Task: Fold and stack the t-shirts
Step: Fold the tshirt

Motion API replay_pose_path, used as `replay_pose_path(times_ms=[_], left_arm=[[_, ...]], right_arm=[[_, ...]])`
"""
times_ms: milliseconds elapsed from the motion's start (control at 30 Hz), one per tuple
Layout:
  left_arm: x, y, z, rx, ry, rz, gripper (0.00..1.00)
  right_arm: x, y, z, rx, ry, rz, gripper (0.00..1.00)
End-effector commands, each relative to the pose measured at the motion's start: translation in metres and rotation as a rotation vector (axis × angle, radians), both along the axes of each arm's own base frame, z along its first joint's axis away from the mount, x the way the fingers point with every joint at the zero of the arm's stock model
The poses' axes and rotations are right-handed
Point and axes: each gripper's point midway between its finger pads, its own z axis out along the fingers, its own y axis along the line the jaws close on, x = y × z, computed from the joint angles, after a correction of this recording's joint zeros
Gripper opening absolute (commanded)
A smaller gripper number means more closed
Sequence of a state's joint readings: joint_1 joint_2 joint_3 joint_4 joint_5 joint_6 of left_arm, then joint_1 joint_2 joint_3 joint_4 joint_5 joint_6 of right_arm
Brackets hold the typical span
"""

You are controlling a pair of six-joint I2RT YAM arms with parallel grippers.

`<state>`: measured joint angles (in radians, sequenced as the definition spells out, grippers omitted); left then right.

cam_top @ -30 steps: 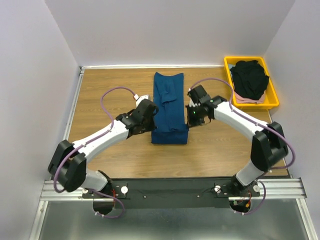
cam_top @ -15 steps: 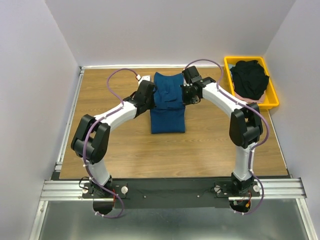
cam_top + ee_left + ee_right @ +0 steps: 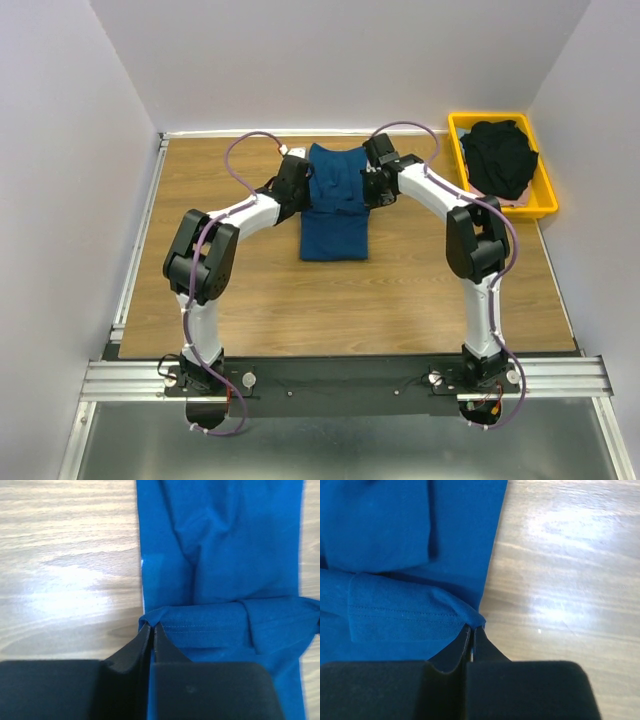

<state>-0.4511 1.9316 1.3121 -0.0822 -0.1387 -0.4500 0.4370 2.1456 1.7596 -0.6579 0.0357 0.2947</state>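
Clamping opposite hem corners of the navy t-shirt [image 3: 335, 225], left tool [image 3: 150, 626] and right tool [image 3: 471, 628] hold its folded edge straight, likely for halving.

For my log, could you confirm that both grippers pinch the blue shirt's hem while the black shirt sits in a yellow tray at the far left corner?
Not quite: the top external view shows the yellow tray holding the black shirt at the far right corner; the rest holds.

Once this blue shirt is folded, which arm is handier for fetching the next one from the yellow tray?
Probably right: the right gripper pinches the blue shirt on the side nearer the yellow tray; the left gripper is farther off.
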Motion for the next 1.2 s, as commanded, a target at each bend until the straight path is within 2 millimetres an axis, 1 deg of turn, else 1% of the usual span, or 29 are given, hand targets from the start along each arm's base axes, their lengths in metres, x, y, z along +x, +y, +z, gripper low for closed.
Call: replay_pose_path(times_ms=[0, 33, 67, 100, 133, 167, 200, 233, 267, 300, 333, 367, 400, 433, 467, 500, 533, 600, 633, 667, 700, 800, 900, 933, 967, 1033, 1067, 1167], left_arm=[[0.013, -0.002, -0.002, -0.005, -0.024, -0.017, 0.23], [0.013, -0.003, 0.002, -0.008, -0.031, -0.019, 0.32], [0.012, -0.001, 0.002, -0.005, -0.033, -0.014, 0.45], [0.011, 0.001, 0.006, -0.002, -0.039, -0.008, 0.5], [0.01, 0.002, 0.016, -0.007, -0.055, -0.004, 0.55], [0.01, 0.006, 0.02, -0.003, -0.064, 0.011, 0.6], [0.007, 0.007, 0.025, -0.009, -0.069, 0.021, 0.61], [0.001, 0.012, 0.033, -0.01, -0.082, 0.033, 0.62], [-0.003, 0.011, 0.038, -0.013, -0.088, 0.034, 0.62], [-0.012, 0.013, 0.037, -0.005, -0.083, 0.034, 0.62], [-0.019, 0.009, 0.049, -0.005, -0.108, 0.025, 0.62], [-0.024, 0.008, 0.051, -0.002, -0.11, 0.018, 0.61], [-0.033, 0.007, 0.046, 0.007, -0.097, 0.005, 0.59], [-0.041, 0.002, 0.048, 0.002, -0.089, -0.025, 0.52], [-0.048, -0.001, 0.043, 0.003, -0.071, -0.05, 0.49], [-0.057, -0.007, 0.035, 0.003, -0.042, -0.081, 0.45], [-0.067, -0.011, 0.021, 0.01, 0.019, -0.113, 0.38], [-0.082, -0.022, 0.006, 0.025, 0.073, -0.165, 0.35], [-0.089, -0.025, -0.004, 0.039, 0.101, -0.184, 0.32], [-0.094, -0.028, -0.009, 0.046, 0.113, -0.197, 0.31], [-0.099, -0.031, -0.015, 0.052, 0.129, -0.208, 0.31], [-0.113, -0.038, -0.032, 0.053, 0.181, -0.242, 0.31], [-0.124, -0.04, -0.051, 0.053, 0.238, -0.267, 0.29], [-0.126, -0.041, -0.054, 0.053, 0.246, -0.273, 0.28], [-0.128, -0.04, -0.058, 0.059, 0.255, -0.275, 0.28], [-0.134, -0.037, -0.066, 0.069, 0.275, -0.278, 0.28], [-0.135, -0.037, -0.068, 0.073, 0.278, -0.281, 0.28], [-0.142, -0.032, -0.08, 0.094, 0.311, -0.283, 0.28]], right_arm=[[0.017, -0.004, -0.008, -0.018, -0.021, -0.023, 0.12], [0.017, -0.002, -0.006, -0.008, -0.021, -0.018, 0.13], [0.015, 0.004, -0.003, 0.016, -0.017, 0.003, 0.17], [0.015, 0.006, 0.001, 0.03, -0.02, 0.005, 0.21], [0.015, 0.008, 0.006, 0.041, -0.026, 0.004, 0.25], [0.013, 0.013, 0.016, 0.075, -0.032, 0.01, 0.29], [0.012, 0.016, 0.021, 0.089, -0.036, 0.011, 0.35], [0.011, 0.016, 0.024, 0.09, -0.042, 0.009, 0.38], [0.008, 0.018, 0.031, 0.084, -0.057, 0.005, 0.39], [0.006, 0.021, 0.035, 0.088, -0.065, 0.01, 0.39], [0.002, 0.023, 0.039, 0.073, -0.081, 0.008, 0.39], [0.0, 0.024, 0.037, 0.066, -0.081, 0.008, 0.39], [-0.002, 0.027, 0.041, 0.071, -0.089, 0.013, 0.39], [-0.004, 0.034, 0.042, 0.086, -0.096, 0.028, 0.39], [-0.009, 0.041, 0.041, 0.099, -0.093, 0.047, 0.36], [-0.016, 0.048, 0.036, 0.126, -0.066, 0.071, 0.27], [-0.019, 0.055, 0.033, 0.137, -0.058, 0.08, 0.23], [-0.023, 0.059, 0.024, 0.144, -0.034, 0.085, 0.17], [-0.026, 0.064, 0.023, 0.144, -0.031, 0.086, 0.17], [-0.027, 0.064, 0.023, 0.141, -0.033, 0.082, 0.17], [-0.025, 0.063, 0.022, 0.12, -0.046, 0.066, 0.17], [-0.028, 0.069, 0.02, 0.13, -0.05, 0.074, 0.18], [-0.032, 0.076, 0.006, 0.154, -0.014, 0.084, 0.18], [-0.034, 0.076, -0.003, 0.154, 0.004, 0.075, 0.18], [-0.033, 0.076, -0.007, 0.154, 0.006, 0.068, 0.18], [-0.029, 0.076, -0.012, 0.152, -0.002, 0.054, 0.18], [-0.024, 0.077, -0.016, 0.143, -0.005, 0.043, 0.18], [-0.012, 0.078, -0.02, 0.132, -0.024, 0.036, 0.17]])
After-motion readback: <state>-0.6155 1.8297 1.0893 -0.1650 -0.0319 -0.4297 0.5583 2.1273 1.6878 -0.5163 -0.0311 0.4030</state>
